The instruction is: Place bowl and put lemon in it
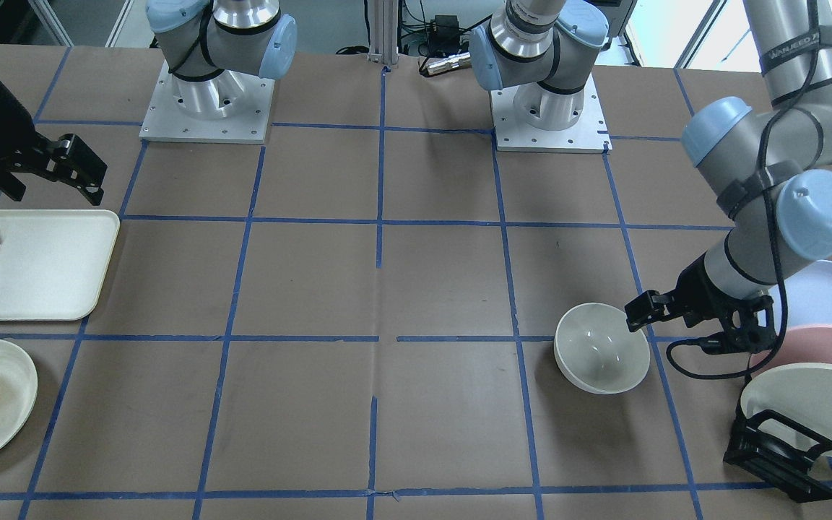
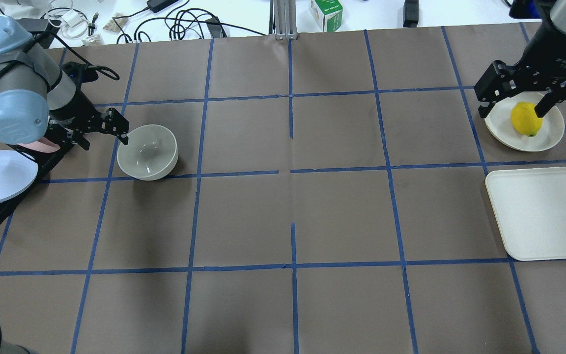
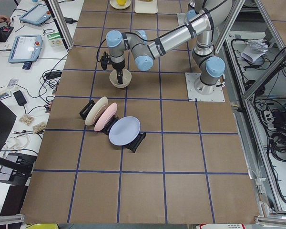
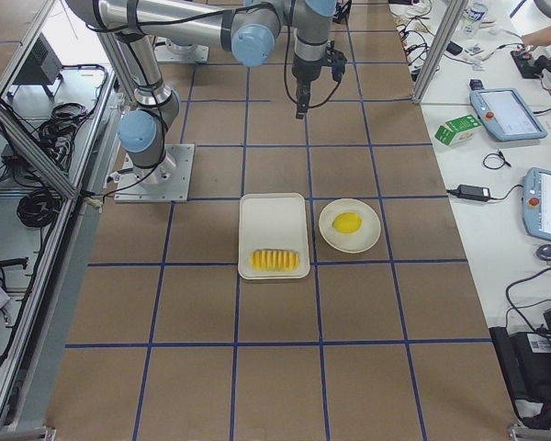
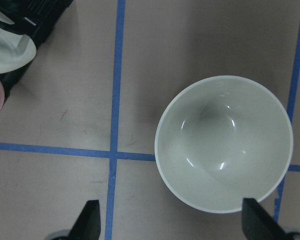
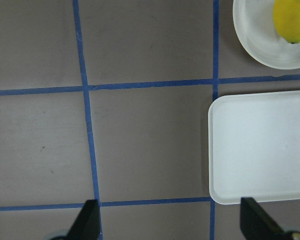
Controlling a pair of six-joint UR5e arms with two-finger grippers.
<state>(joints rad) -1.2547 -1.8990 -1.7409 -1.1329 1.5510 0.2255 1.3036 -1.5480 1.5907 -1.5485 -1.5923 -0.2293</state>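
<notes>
Left gripper [image 5: 172, 221], jaws wide apart, sits low in frame by the bowl [image 5: 224, 144]; right gripper [image 2: 513, 108], also spread, should straddle the lemon [image 2: 525, 119] squarely before closing.

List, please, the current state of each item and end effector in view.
bowl, upright on the table, empty.
lemon, lying on a small plate, not in the bowl.
left end effector, open, beside the bowl's rim.
right end effector, open, holding nothing.
tray, flat, a ridged bread roll at one end.
three plates, standing tilted in a black rack.
</notes>
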